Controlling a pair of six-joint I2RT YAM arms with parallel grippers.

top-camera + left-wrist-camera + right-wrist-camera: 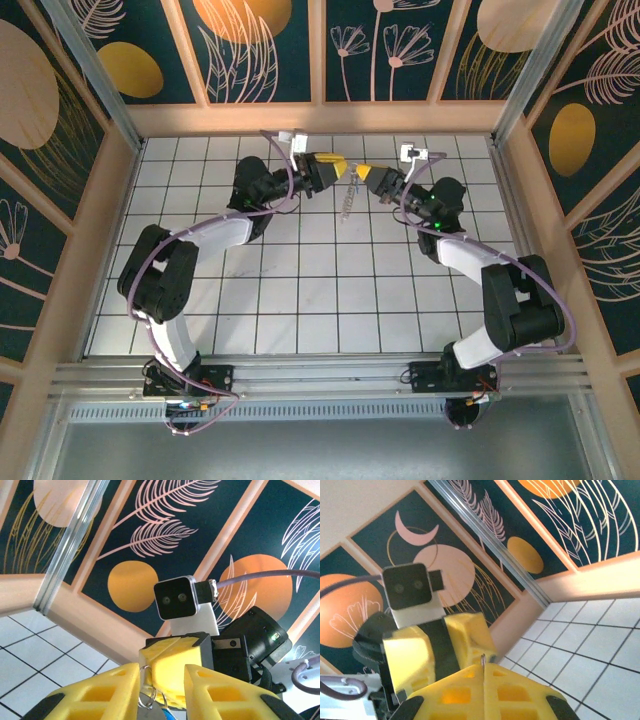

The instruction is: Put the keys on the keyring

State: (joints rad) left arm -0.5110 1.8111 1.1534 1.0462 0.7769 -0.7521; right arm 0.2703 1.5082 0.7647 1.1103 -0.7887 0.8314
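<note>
The keyring is dangling between the two end effectors over the far middle of the desk, its long axis pointing back toward the arm bases. The right end effector is pinching a thin metal edge. The left end effector is standing parted just opposite, with the keys peeking blue between its fingers.

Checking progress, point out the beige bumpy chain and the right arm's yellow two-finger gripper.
Beige bumpy chain [345, 204]: top view, its hanging middle.
Right yellow two-finger gripper [483, 671]: right wrist view, seam between closed fingertips.
</note>
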